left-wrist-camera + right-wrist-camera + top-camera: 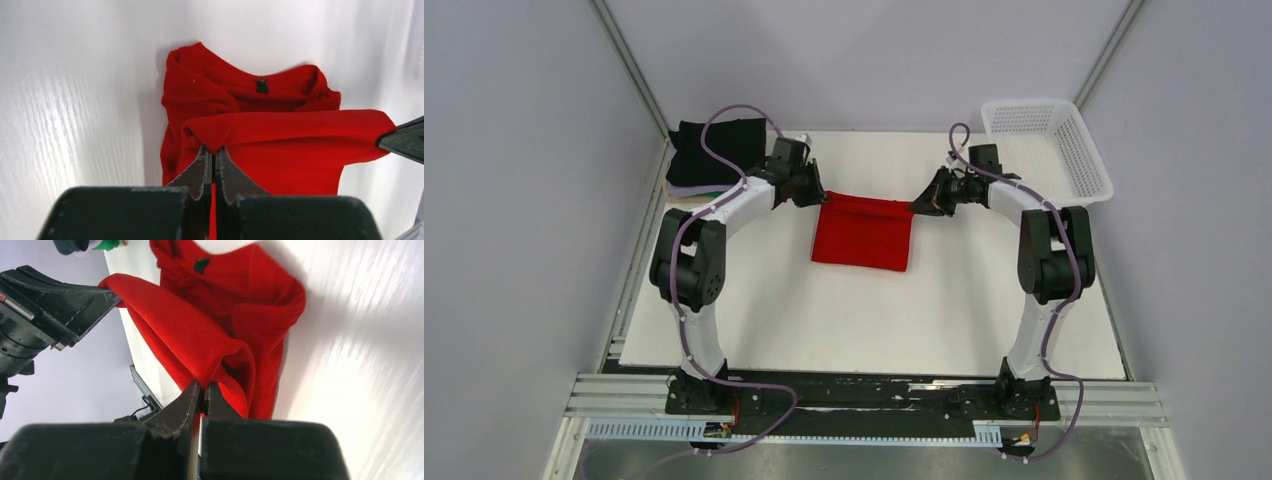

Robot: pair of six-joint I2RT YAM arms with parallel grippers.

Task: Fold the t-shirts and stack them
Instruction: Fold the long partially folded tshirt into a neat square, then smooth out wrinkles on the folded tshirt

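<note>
A bright red t-shirt [864, 232] lies part-folded in the middle of the table. My left gripper [820, 197] is shut on its far left corner, and my right gripper [916, 207] is shut on its far right corner. Between them the far edge is lifted into a raised fold [290, 127]. In the left wrist view my left gripper [213, 149] pinches that fold, with the collar and label beyond it. In the right wrist view my right gripper [204, 386] nips the same red cloth [200, 335]. A stack of folded t-shirts [709, 152], black on top, sits at the back left.
A white mesh basket [1046, 145] stands at the back right corner of the white table [864, 320]. Grey walls close in on both sides. The arm bases are bolted on a rail at the near edge.
</note>
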